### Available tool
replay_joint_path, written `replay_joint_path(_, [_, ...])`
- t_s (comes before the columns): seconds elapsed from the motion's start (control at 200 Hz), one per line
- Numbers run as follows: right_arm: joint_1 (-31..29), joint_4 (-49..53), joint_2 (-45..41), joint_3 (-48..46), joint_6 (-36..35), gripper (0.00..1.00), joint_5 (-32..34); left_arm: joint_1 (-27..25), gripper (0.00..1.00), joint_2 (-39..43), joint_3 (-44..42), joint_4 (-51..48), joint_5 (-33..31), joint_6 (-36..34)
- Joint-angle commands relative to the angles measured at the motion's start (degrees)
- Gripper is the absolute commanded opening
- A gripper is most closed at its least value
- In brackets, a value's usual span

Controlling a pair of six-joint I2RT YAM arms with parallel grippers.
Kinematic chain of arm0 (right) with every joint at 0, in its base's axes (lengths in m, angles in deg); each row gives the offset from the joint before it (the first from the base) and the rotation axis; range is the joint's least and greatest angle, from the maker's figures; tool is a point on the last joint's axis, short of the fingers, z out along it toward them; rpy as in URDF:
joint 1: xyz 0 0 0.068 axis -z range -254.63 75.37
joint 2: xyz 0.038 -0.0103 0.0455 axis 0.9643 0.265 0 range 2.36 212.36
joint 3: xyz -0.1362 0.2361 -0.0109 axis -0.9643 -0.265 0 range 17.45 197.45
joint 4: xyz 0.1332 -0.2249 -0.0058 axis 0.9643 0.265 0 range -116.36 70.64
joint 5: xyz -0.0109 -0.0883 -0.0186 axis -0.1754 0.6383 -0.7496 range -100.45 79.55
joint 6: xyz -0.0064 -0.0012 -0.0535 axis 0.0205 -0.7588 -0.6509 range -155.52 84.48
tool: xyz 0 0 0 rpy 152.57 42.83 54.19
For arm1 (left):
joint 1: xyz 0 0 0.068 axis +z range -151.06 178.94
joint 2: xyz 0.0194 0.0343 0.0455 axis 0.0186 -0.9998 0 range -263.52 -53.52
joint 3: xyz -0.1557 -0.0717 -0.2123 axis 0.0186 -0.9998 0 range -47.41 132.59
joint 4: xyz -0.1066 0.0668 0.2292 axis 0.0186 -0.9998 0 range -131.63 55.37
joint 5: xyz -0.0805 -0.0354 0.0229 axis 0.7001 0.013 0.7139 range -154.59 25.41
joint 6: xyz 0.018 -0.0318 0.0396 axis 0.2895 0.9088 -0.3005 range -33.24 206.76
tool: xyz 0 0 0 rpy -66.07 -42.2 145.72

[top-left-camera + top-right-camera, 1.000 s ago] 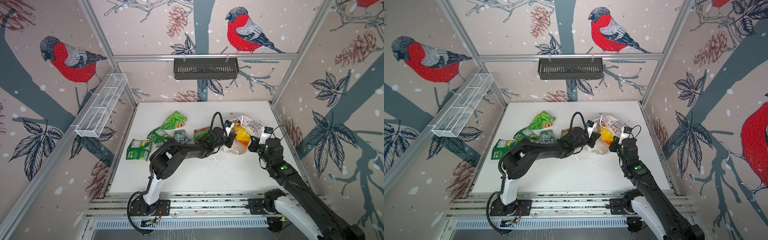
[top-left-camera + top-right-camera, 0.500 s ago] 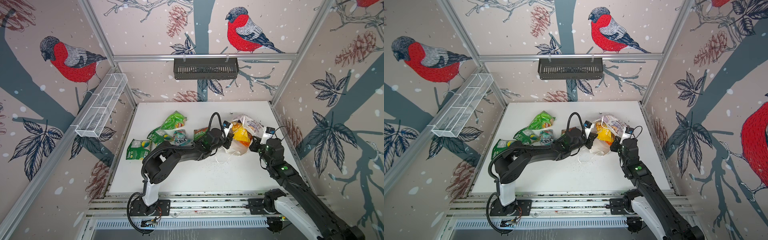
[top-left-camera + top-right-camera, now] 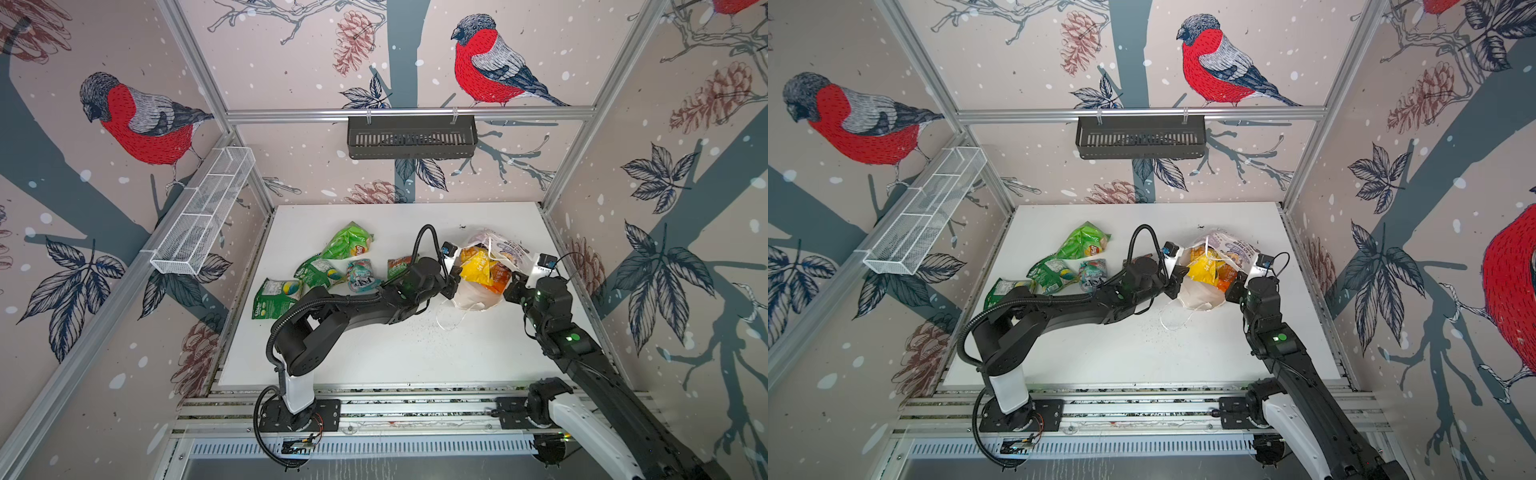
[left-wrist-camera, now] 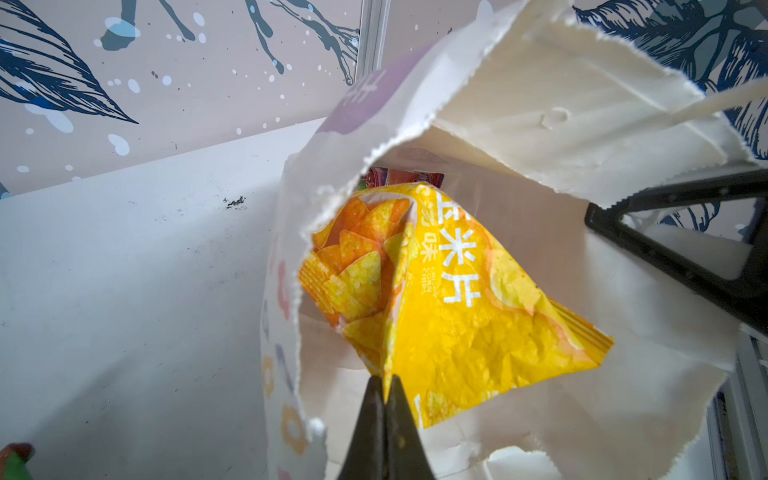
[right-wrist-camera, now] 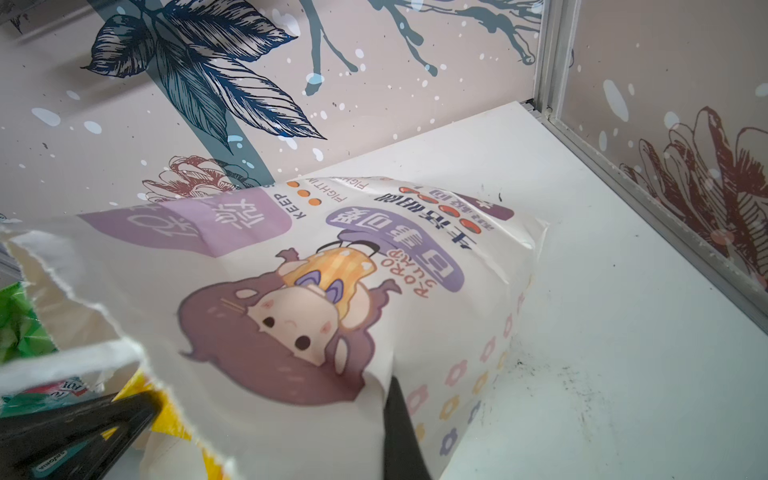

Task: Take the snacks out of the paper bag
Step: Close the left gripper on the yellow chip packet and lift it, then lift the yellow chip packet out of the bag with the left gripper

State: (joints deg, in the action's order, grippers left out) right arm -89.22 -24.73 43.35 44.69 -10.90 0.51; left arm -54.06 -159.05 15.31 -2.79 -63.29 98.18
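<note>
The white paper bag (image 3: 478,296) (image 3: 1200,297) lies on its side at the table's right, mouth toward the left arm. A yellow snack packet (image 3: 476,266) (image 4: 457,299) sticks out of the mouth, with an orange one (image 3: 500,274) beside it. My left gripper (image 4: 386,384) (image 3: 453,279) is shut on the yellow packet's folded edge. My right gripper (image 5: 388,384) (image 3: 510,289) is shut on the bag's printed wall (image 5: 291,291). Another packet (image 4: 399,176) shows deep inside. Green packets (image 3: 347,243) (image 3: 276,297) and a teal one (image 3: 362,276) lie on the table to the left.
The bag's cord handle (image 3: 446,320) trails on the white table (image 3: 415,353) in front of the bag. A black basket (image 3: 411,137) hangs on the back wall and a white wire rack (image 3: 203,216) on the left wall. The right wall frame (image 5: 648,199) runs close to the bag.
The yellow packet has slid a little leftward out of the bag's mouth. The left arm's elbow has swung left and forward. The right gripper has stayed on the bag.
</note>
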Motion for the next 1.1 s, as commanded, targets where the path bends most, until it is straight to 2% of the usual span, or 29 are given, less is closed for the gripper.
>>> replay_joint_path(0.0, [0.2,-0.9,-0.9,-0.6,0.0,0.04,1.1,-0.2,0.0,0.6,-0.4,1.5,-0.1,-0.3])
replay_joint_path(0.65, [3.4,0.8,-1.4,-3.3,2.0,0.04,5.1,-1.2,0.0,5.7,-7.3,6.1,-0.5,1.4])
replay_joint_path(0.805, [4.4,1.3,-1.0,-3.3,3.1,0.03,6.4,-1.2,0.0,9.2,-11.4,10.1,-2.1,1.8])
replay_joint_path(1.096, [4.8,0.8,1.4,-2.0,3.9,0.0,5.9,-1.1,0.0,13.9,-14.8,11.0,-5.4,0.8])
